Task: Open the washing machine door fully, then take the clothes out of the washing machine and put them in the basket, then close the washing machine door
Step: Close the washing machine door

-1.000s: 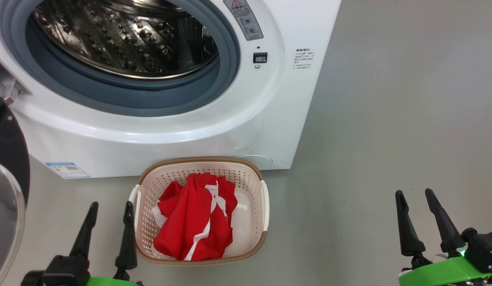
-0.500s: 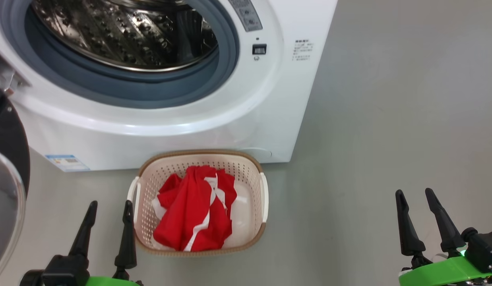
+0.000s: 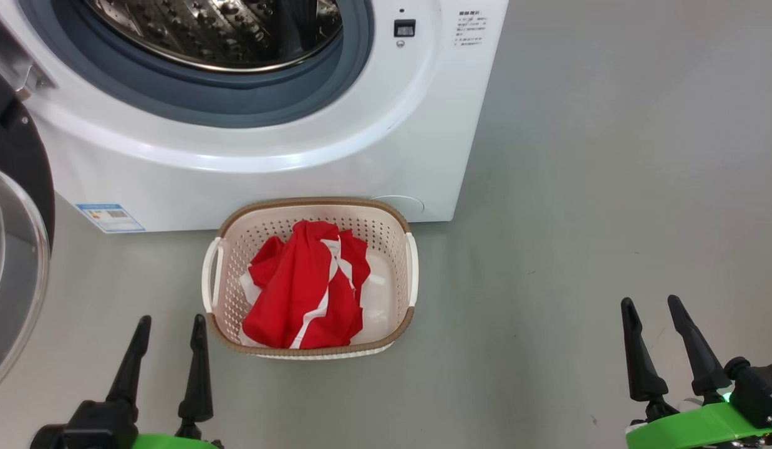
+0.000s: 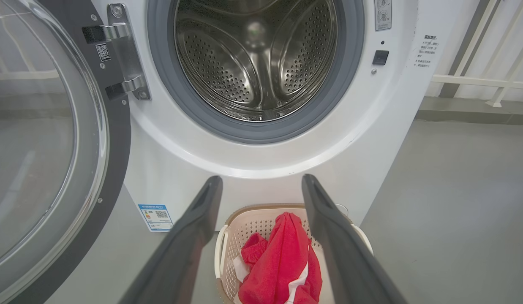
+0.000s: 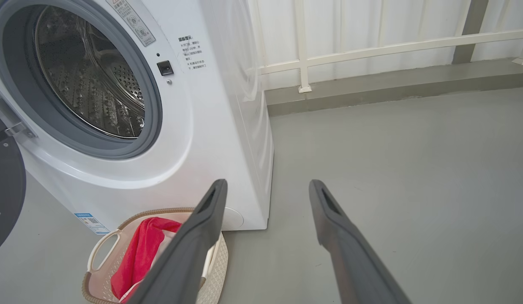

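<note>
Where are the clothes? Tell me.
In the head view, the clothes lie inside the basket, just in front of the washing machine and right of the left gripper.

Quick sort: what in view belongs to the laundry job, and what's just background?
Job:
- washing machine, drum showing no clothes
- washing machine door, swung open
- clothes, in the basket
- basket, on the floor before the machine

Background:
- railing
- floor

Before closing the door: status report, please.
Left gripper and right gripper open, empty. Clothes in basket, drum looks empty. Washing machine door open. Basket stands close before machine.
</note>
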`<state>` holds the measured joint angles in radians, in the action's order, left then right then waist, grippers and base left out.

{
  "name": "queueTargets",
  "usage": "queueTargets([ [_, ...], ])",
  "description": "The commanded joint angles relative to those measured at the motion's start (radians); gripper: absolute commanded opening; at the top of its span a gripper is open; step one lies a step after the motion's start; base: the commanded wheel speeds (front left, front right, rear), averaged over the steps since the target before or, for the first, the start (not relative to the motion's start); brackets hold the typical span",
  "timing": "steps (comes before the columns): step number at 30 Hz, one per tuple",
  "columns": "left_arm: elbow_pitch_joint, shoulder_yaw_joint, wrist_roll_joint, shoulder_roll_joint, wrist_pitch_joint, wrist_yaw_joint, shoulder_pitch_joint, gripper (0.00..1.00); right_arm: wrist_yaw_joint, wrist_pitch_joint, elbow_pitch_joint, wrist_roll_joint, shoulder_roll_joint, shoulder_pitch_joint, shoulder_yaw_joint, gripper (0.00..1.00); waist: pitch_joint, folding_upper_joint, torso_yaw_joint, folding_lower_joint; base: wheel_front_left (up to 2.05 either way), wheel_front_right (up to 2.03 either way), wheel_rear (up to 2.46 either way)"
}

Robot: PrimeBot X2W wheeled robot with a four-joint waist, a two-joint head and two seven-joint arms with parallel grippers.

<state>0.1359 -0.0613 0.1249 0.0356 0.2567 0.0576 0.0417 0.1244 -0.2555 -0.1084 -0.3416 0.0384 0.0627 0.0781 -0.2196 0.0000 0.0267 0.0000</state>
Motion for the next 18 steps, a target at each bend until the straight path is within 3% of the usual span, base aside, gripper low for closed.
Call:
queueTargets([
  [1, -0.025, -0.033, 0.006, 0.015, 0.005, -0.006, 0.023, 1.0, 0.006, -0.006, 0.027, 0.006, 0.012, -0.015, -0.02, 1.0, -0.002, 0.0, -0.001, 0.0, 0.0, 0.0, 0.0],
  [12, -0.019, -0.026, 0.016, 0.015, 0.005, -0.003, 0.029, 1.0, 0.006, -0.006, 0.027, 0.01, 0.012, -0.018, -0.018, 1.0, -0.003, 0.0, -0.012, 0.0, 0.0, 0.0, 0.0],
  [18, -0.015, -0.013, 0.038, 0.015, 0.005, -0.012, 0.025, 1.0, 0.006, -0.006, 0.024, 0.019, 0.014, -0.01, -0.022, 1.0, 0.01, 0.0, -0.058, 0.0, 0.0, 0.0, 0.0],
])
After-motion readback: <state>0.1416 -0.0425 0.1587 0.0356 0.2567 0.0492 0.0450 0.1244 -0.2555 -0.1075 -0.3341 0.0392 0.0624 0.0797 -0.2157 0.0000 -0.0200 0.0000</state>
